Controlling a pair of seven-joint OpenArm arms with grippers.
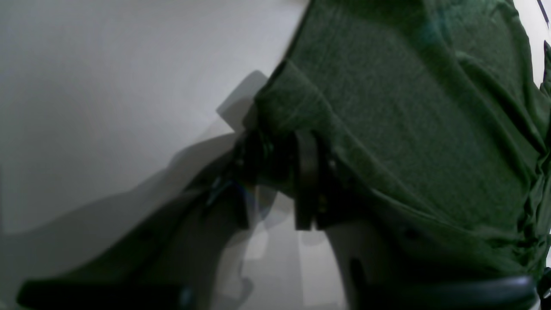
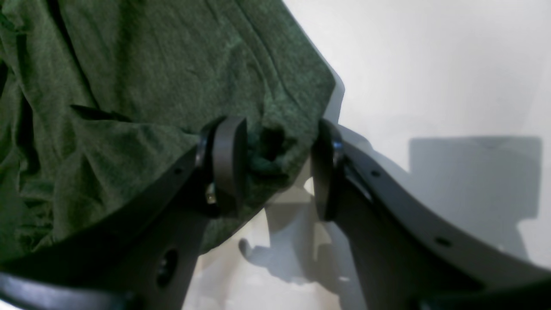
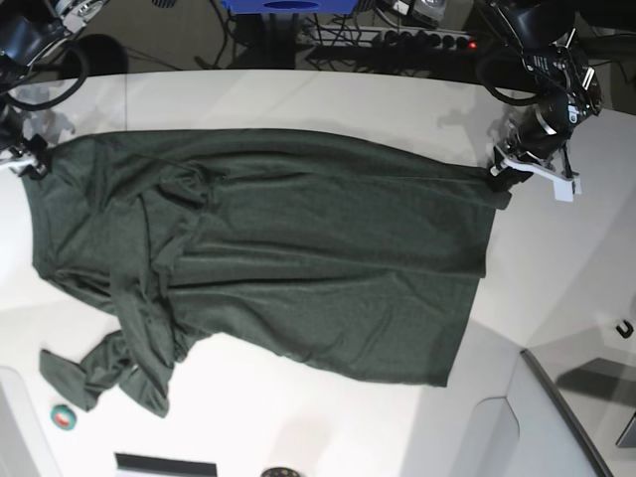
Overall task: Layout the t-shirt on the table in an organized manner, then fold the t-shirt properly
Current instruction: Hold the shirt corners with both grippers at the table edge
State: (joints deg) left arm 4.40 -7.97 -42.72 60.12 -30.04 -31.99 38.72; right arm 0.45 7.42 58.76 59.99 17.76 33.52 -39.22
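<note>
- One white tabletop (image 3: 328, 99) fills the base view.
- One green t-shirt (image 3: 298, 248) lies spread across its middle, sleeves bunched at lower left.
- Two grippers: left gripper (image 1: 280, 172) fingers pinch a shirt corner at upper right; right gripper (image 2: 275, 168) fingers straddle a corner at upper left, a gap showing.
- One small green roll (image 3: 63, 417), lower left.

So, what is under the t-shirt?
Under the t-shirt is the white table, visible only around it. Whatever lies beneath the cloth is covered.

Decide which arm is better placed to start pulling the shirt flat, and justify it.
Probably the left hand: it looks pinched on the t-shirt corner. The right hand straddles its corner, fingers apart.
</note>
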